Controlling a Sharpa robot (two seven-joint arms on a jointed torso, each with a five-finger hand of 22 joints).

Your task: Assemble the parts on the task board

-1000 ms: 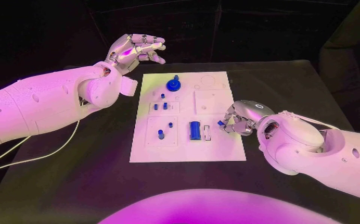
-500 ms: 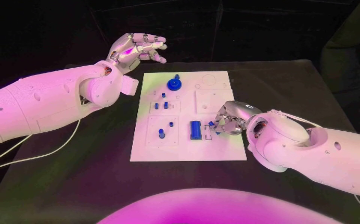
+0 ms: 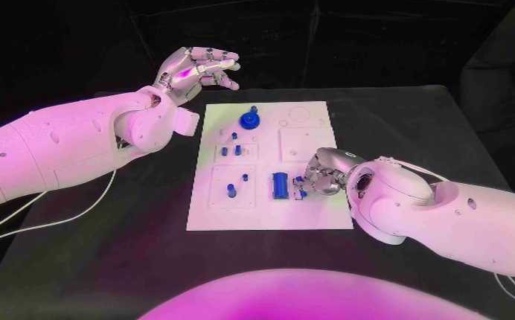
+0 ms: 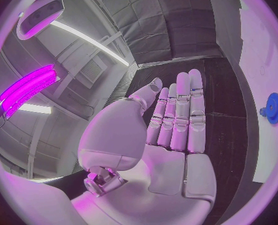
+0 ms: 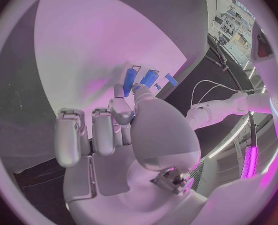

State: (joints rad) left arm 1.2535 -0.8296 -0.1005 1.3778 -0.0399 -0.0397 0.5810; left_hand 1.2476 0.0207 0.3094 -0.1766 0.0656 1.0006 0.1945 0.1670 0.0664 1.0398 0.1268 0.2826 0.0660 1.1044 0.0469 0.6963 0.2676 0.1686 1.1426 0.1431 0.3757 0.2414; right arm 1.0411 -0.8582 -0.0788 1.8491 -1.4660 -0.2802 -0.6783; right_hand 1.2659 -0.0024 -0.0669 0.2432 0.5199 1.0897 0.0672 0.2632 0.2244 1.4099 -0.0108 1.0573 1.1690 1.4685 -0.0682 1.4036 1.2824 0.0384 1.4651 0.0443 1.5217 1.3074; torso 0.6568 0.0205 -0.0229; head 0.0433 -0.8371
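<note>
My right hand (image 3: 325,172) is down on the task board (image 3: 267,212), left hand (image 3: 196,71) raised

On the worktop (image 3: 129,260), the board sits mid-frame; my right fingers (image 5: 121,107) pinch a small blue part (image 3: 301,193) beside the blue cylinder (image 3: 279,185) at its lower centre; left fingers spread, empty, upper left; blue gear (image 3: 250,120) at board's top

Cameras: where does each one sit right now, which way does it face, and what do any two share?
Head view: on the robot's head, looking down at the task board; both arms show, left hand raised beyond the board, right hand at its right edge.
Left wrist view: behind the left hand, facing along its open palm; the blue gear sits on the board.
Right wrist view: behind the right hand, facing the board.
Shared: head and left wrist views both show the gear.
</note>
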